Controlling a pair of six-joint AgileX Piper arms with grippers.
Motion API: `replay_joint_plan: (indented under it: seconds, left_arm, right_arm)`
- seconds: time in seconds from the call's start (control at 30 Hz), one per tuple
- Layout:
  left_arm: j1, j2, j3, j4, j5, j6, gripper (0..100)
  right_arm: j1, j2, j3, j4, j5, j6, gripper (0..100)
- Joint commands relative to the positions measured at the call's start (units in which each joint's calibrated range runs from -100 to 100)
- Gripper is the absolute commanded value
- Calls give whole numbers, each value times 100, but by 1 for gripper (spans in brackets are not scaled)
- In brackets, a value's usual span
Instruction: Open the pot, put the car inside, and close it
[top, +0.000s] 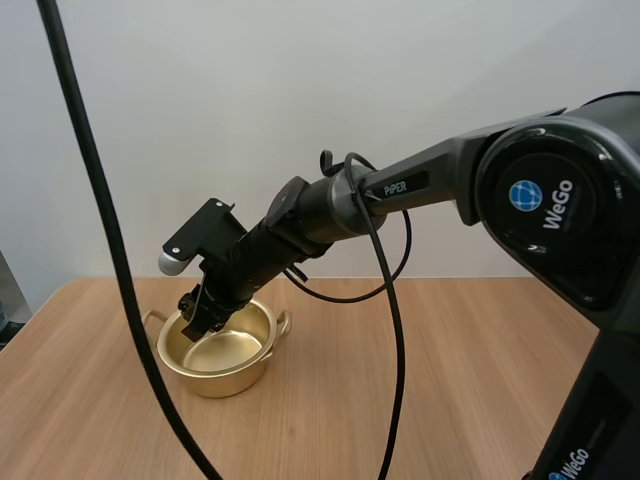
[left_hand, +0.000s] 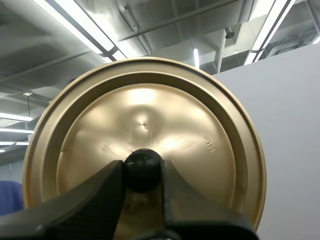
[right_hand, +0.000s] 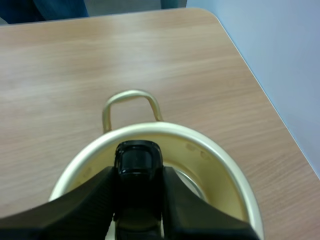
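**Lid off, car held over the open pot**

The first step looks done. The pot (top: 215, 385) stands open on the left part of the table (top: 450, 380), its golden inside bare. The lid (left_hand: 145, 110) is off it. The left gripper (left_hand: 142, 167) is clenched on the lid's black knob (left_hand: 142, 175) and holds the lid aloft. Where the lid hangs relative to the pot cannot be told.

The second step looks to be in hand. The right arm (top: 400, 190) reaches across from the right. The right gripper (top: 205, 318) hangs tilted down over the left side of the pot's mouth.

In the right wrist view its fingers (right_hand: 90, 200) pinch a small black thing between their tips, which by the task is most likely the car (right_hand: 138, 157). So the car is in the claw, not yet lying in the pot. It sits over the opening, inside the line of the rim (right_hand: 215, 155). One loop handle (right_hand: 131, 95) sticks out over the table just beyond it. Whether the car touches the pot's floor cannot be told, though it appears to be above it.

What seems left to do:
- let the car go into the pot;
- draw the right arm clear of the mouth;
- bring the lid over and seat it on the rim.
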Motion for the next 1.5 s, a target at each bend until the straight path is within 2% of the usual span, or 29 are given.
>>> replay_joint_plan:
  seconds: [0.0,0.13,0.37,0.6,0.73,1.2,1.27,1.47]
  left_arm:
    - [1,-7,4,5,9,45,0]
    - [47,-7,4,5,9,56,0]
    - [45,-7,4,-120,9,68,0]
    - [45,-7,4,-438,26,324,0]
    - [45,-7,4,-438,26,324,0]
    - [45,-7,4,-436,157,356,0]
    - [45,-7,4,-436,157,356,0]
    - [45,-7,4,-436,157,356,0]
  right_arm:
    - [-2,159,8,-124,-61,92,0]
    - [-2,467,8,-163,-44,92,0]
    - [-2,719,8,-422,-323,83,0]
    - [-2,713,8,-422,-414,83,0]
    - [-2,815,8,-460,-418,83,11]
    - [-2,1217,8,-672,-672,70,12]
    - [-2,1217,8,-672,-712,62,16]
    - [-2,1217,8,-661,-766,62,50]
